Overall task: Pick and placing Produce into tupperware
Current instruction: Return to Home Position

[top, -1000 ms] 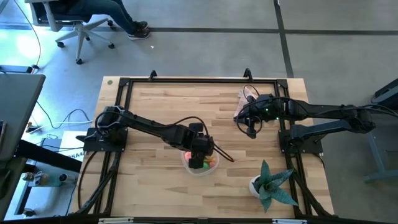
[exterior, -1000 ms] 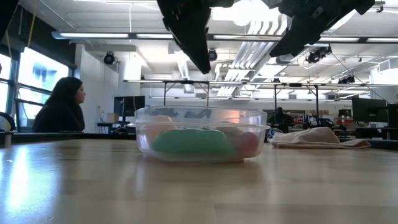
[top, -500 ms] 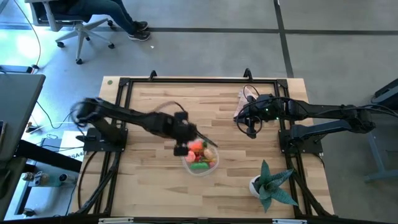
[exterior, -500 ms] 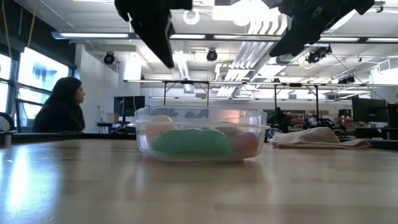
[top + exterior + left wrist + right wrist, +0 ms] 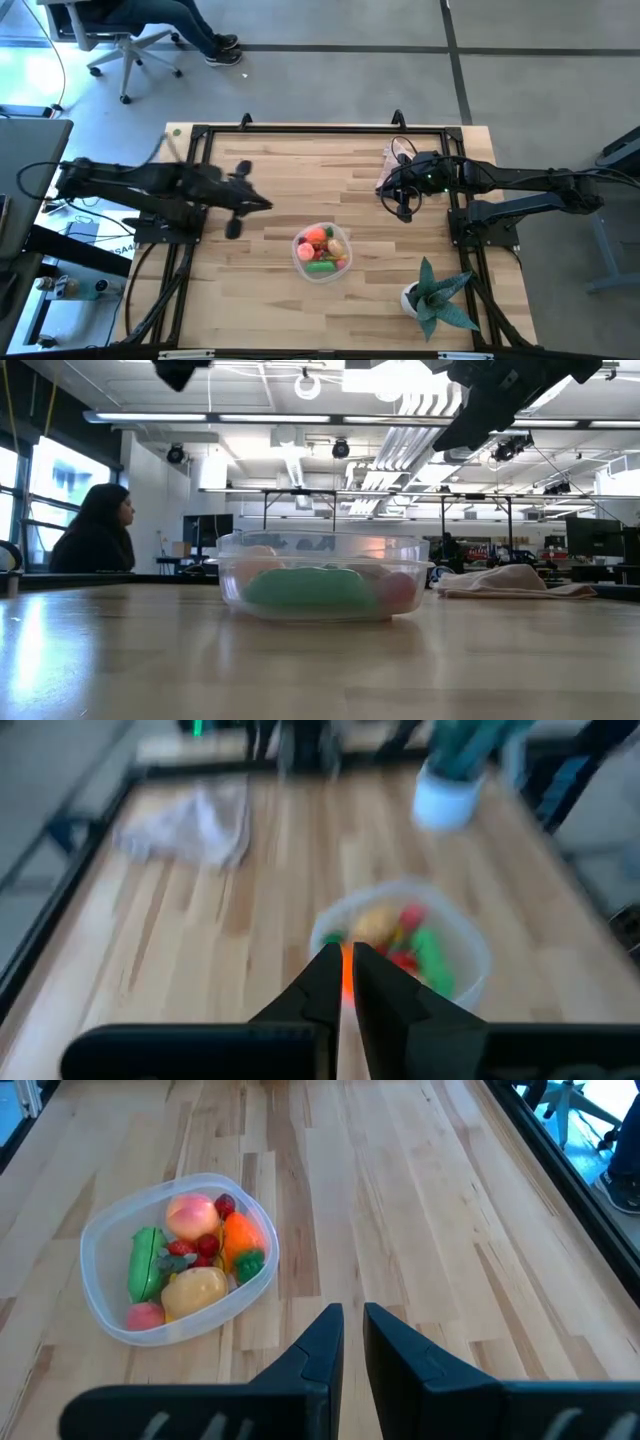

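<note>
Your left hand (image 5: 345,958) is clenched on nothing, over the worktop's (image 5: 350,165) left side, well apart from the container (image 5: 297,250). Your right hand (image 5: 351,1320), fingers close together and empty, waits near the cloth (image 5: 388,165). The produce (image 5: 185,1265) lies inside the container and you see none loose. Picking looks done; only parking the arms remains.
</note>
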### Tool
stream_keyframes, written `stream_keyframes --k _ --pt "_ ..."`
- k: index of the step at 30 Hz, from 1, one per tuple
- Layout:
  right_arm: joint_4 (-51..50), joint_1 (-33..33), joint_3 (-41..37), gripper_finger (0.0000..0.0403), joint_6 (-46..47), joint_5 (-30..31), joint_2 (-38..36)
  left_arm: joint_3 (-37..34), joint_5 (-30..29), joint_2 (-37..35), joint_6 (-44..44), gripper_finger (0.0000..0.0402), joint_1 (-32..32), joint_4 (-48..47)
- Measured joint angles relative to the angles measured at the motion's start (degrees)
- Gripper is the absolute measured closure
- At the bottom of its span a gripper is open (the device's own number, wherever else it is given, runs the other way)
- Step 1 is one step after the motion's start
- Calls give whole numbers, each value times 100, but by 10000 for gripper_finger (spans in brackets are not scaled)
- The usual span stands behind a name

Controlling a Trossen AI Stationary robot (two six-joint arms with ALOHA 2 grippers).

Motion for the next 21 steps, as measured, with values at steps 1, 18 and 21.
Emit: stream_keyframes --k 1,18,21 --pt "10 2 0 371 0 -1 0 -153 38 -286 -12 381 -9 175" --pt "18 0 0 371 0 -2 0 -1631 1120 -3465 -339 399 0 724" --pt "15 1 0 371 0 -1 -2 -1839 808 -3821 -603 400 0 740"
